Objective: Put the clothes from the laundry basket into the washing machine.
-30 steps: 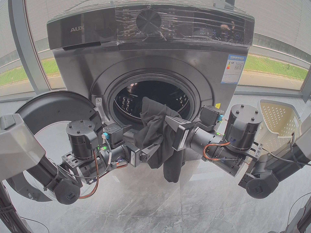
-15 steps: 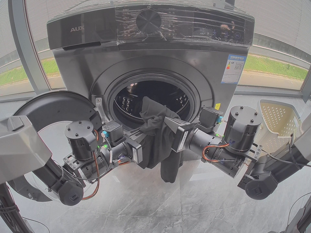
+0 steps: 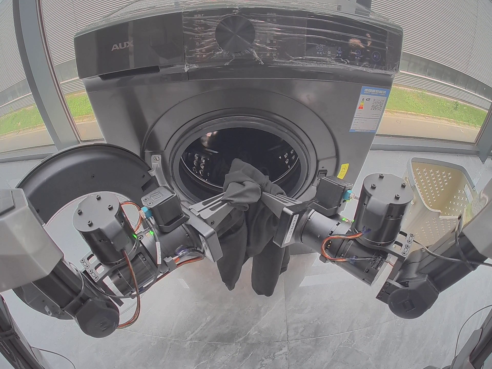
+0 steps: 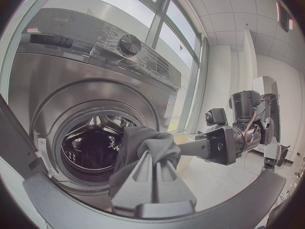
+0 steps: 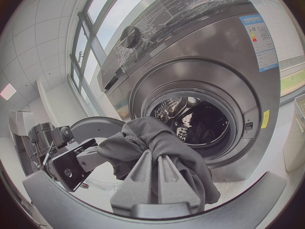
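Note:
A dark grey garment [image 3: 249, 231] hangs in front of the washing machine [image 3: 236, 93], whose round opening [image 3: 241, 155] shows a dark drum. My left gripper [image 3: 229, 199] is shut on the garment's bunched top from the left. From the right, my right gripper [image 3: 270, 199] is shut on the same bunch. The cloth's top sits level with the lower rim of the opening, and its two loose ends dangle toward the floor. In the left wrist view the garment [image 4: 143, 147] sits over my shut left gripper [image 4: 152, 158]. The right wrist view shows the garment [image 5: 152, 143] draped over my right gripper [image 5: 154, 163].
The machine's round door [image 3: 77, 175] stands swung open at the left, behind my left arm. A white perforated laundry basket [image 3: 441, 196] stands on the floor at the right. Grey marble floor [image 3: 266, 324] lies below the garment.
My left gripper has risen and closed in on the garment's top, next to the right gripper. The garment now hangs from both grippers, its tails lower and more stretched out.

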